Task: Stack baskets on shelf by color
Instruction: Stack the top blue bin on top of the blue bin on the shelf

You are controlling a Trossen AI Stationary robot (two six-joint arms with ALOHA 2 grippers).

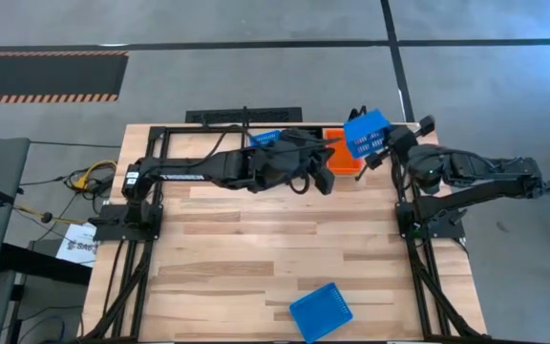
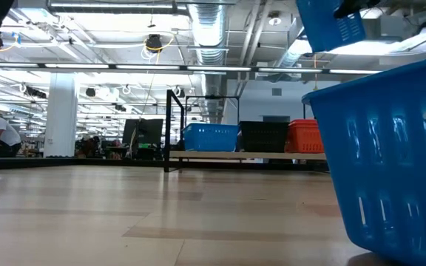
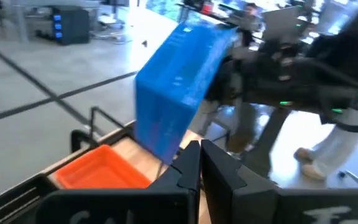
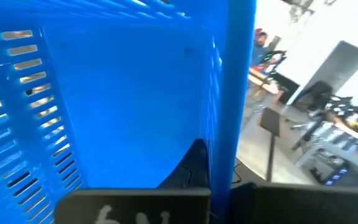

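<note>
No writing I can read; my right gripper clamps a slotted blue plastic basket; my left gripper is closed, empty.

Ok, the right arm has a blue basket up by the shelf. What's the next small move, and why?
Probably carry the held blue basket leftward to the left gripper, and open that one to take it over. The right gripper is shut on its wall, and it hangs above the red-orange end, the wrong colour. The left gripper sits shut nearby, so go carefully.
</note>
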